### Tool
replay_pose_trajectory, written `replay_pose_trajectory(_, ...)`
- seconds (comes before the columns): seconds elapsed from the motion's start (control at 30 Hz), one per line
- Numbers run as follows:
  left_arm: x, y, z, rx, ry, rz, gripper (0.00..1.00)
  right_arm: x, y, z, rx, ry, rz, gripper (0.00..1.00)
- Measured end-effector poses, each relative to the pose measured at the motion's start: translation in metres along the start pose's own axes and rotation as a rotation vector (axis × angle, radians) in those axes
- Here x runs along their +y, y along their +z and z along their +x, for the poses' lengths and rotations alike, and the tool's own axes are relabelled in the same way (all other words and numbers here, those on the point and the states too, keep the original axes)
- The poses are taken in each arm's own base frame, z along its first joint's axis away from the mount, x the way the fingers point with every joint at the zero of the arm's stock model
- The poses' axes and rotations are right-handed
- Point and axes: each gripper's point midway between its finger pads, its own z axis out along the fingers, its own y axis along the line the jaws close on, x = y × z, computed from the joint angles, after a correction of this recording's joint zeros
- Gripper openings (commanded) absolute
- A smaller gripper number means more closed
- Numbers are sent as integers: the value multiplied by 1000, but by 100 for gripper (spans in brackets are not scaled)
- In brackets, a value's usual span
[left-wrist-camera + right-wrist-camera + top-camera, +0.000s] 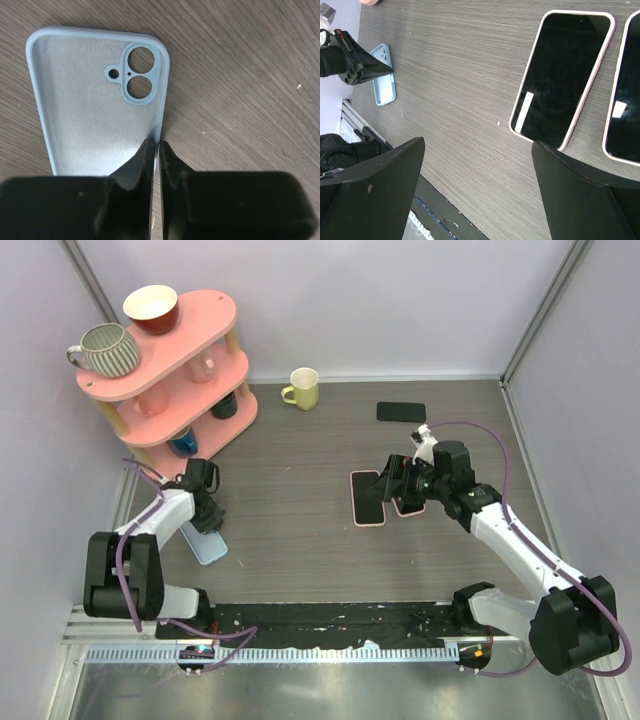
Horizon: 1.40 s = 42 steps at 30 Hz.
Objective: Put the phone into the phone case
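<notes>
The light blue phone case point(90, 110) lies open side up on the wooden table at the left point(208, 545). My left gripper point(156, 142) is shut on the case's right rim, one finger inside the case and one outside. A phone point(562, 75) with a pink rim and black screen lies face up at mid table point(368, 498). A second one like it point(625, 100) lies beside it. My right gripper point(478, 142) hangs open above the table by the near end of the first phone, holding nothing. The top view shows that gripper point(395, 490) over the two phones.
A dark phone point(401, 411) lies at the back right. A yellow-green mug point(302, 388) stands at the back middle. A pink tiered shelf point(215, 315) with cups and bowls stands at the back left, close behind the left arm. A black strip point(330, 615) runs along the near edge.
</notes>
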Motion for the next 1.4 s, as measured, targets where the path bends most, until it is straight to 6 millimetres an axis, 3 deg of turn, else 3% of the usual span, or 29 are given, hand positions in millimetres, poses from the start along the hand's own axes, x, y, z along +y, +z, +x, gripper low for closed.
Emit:
replay_pose_trajectory(0.07, 0, -1, 1, -5, 5, 14, 0, -1, -2, 2, 4, -6, 6, 100)
replay_pose_trajectory(0.2, -12, -10, 13, -13, 72, 80, 0, 3, -10, -2, -23, -31, 5, 100)
replay_pose_trajectory(0.43, -84, -54, 43, -59, 287, 257, 0, 1, -20, -14, -94, -60, 46, 100)
replay_pose_trajectory(0.5, -104, -67, 59, -70, 333, 305, 0, -6, -20, -16, -111, -50, 87, 100)
replay_pose_trajectory(0.6, -123, -80, 99, -46, 412, 357, 0, -23, -21, -20, -146, -16, 181, 100)
replay_pose_trajectory(0.77, -139, -81, 167, 23, 551, 354, 0, -47, -26, -20, -174, 27, 311, 100)
replay_pose_trajectory(0.9, -161, -89, 190, 22, 590, 374, 0, -47, -35, -25, -220, 28, 330, 100)
replay_pose_trajectory(1.07, -192, -100, 200, 20, 576, 436, 1, -48, -48, -36, -297, 32, 361, 98)
replay_pose_trajectory(1.27, -197, -88, 209, 44, 584, 415, 23, -63, -46, -38, -309, 55, 435, 98)
replay_pose_trajectory(1.37, -198, -89, 213, 61, 586, 426, 40, -72, -42, -38, -294, 61, 476, 98)
replay_pose_trajectory(1.4, -200, -90, 214, 71, 586, 434, 53, -74, -41, -39, -289, 61, 488, 98)
